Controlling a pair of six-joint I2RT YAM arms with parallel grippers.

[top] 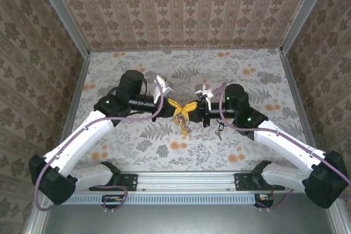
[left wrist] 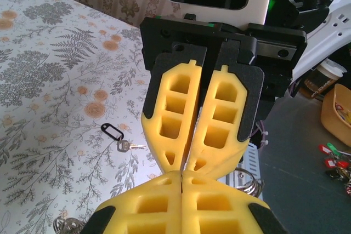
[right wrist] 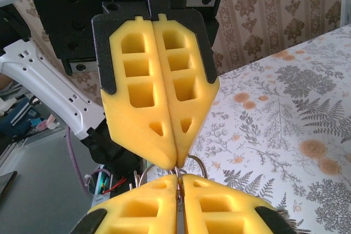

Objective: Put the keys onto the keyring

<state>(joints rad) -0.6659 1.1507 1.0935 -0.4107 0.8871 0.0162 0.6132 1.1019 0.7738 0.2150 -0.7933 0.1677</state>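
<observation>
Over mid-table in the top view, I have the left gripper (top: 176, 106) and right gripper (top: 192, 107) tip to tip. The keyring (top: 184, 126) hangs just below them, off the table (top: 247, 80). A tagged key (top: 218, 133) lies loose to the right of the keyring, near the right wrist. My read on the step: ring held up for threading, that key not yet on.

Left wrist view: the left gripper's fingers (left wrist: 137, 206) are clenched flat with keyring (left wrist: 249, 182) wire beside them, so I judge they grasp it. The tagged key (left wrist: 112, 133) sits apart from the keyring. Coloured tags (left wrist: 332, 157) and a cup (left wrist: 328, 75) are off-table, no obstacle.

Right wrist view: the right gripper's fingers (right wrist: 247, 201) are drawn together with thin metal in the seam; ring or key, I cannot tell. Next, one gripper must let go, fetch the loose key and find the ring's split. The right arm crowds that key.
</observation>
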